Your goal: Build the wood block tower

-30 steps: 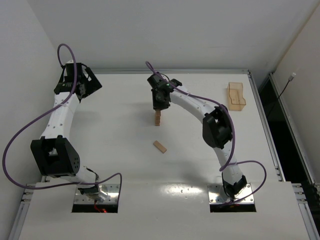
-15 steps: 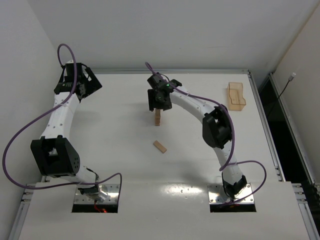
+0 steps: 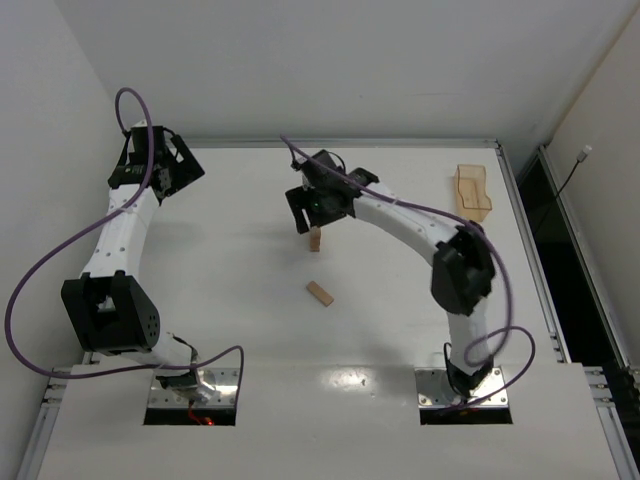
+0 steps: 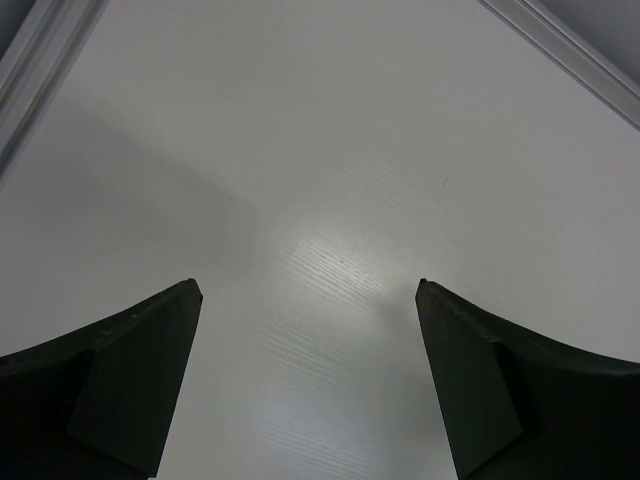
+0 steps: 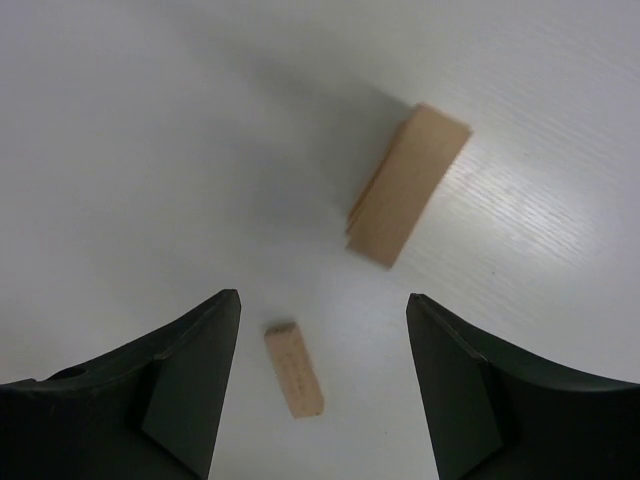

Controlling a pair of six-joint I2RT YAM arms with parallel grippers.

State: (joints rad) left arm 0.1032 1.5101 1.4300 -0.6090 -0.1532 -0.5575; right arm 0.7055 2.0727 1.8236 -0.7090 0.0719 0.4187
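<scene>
One tower on white table, white walls

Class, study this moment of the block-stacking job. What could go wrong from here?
1. The tower is narrow, and the open right jaws hang close by it; a sideways swing could topple it.
2. The loose block lies at an angle near the tower, so a misaligned grasp might slip or place it crooked.
</scene>
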